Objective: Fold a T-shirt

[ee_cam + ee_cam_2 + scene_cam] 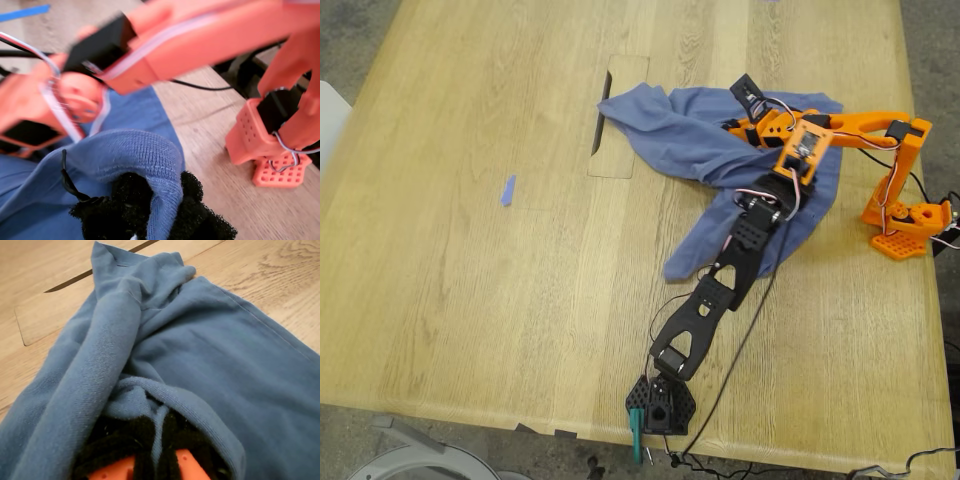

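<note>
1. T-shirt (pixel 705 140) lies bunched and twisted on the worktop (pixel 470 280), toward the exterior view's upper right, with one tail trailing down toward the middle and ending in a loose corner.
2. Its far edge reaches a cut-out panel (pixel 618 150) in the worktop, with a dark slot along that panel's left side in the exterior view.
3. My first gripper (pixel 150 210), with black foam-padded fingers (pixel 195 215), is closed on a ribbed fold of the T-shirt (pixel 135 155); the cloth passes between the pads.
4. That gripper belongs to the black arm (pixel 705 300), whose base sits at the near edge in the exterior view; its first wrist view looks across at the orange arm (pixel 200 40) and its base (pixel 270 150).
5. My second gripper (pixel 157 450) is clamped on another ribbed hem of the T-shirt (pixel 165 360), cloth pinched between dark pads above orange plastic.
6. It belongs to the orange arm (pixel 850 135), based at the exterior view's right edge.
7. Blue scrap (pixel 507 190) lies well apart, on the exterior view's left.
</note>
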You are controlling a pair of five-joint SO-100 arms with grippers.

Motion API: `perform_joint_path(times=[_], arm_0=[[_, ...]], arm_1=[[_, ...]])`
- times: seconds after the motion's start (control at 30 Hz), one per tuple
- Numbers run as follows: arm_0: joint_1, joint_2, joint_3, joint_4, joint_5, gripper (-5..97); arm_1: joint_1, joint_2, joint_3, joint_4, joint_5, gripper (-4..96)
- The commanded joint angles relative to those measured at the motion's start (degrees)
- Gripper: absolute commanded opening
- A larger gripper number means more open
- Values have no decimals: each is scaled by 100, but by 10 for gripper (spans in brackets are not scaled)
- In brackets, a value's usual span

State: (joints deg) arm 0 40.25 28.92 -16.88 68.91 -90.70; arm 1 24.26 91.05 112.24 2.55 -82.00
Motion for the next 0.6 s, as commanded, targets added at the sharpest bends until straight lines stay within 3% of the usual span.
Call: perform_joint_path(times=[0.0,0.57], arm_0=[[457,-70,-229,-756,0,-1],[62,-1811,-229,-1266,44,2]], arm_1=[[88,536,97,-149,35,-1],[325,1274,984,-185,44,-1]])
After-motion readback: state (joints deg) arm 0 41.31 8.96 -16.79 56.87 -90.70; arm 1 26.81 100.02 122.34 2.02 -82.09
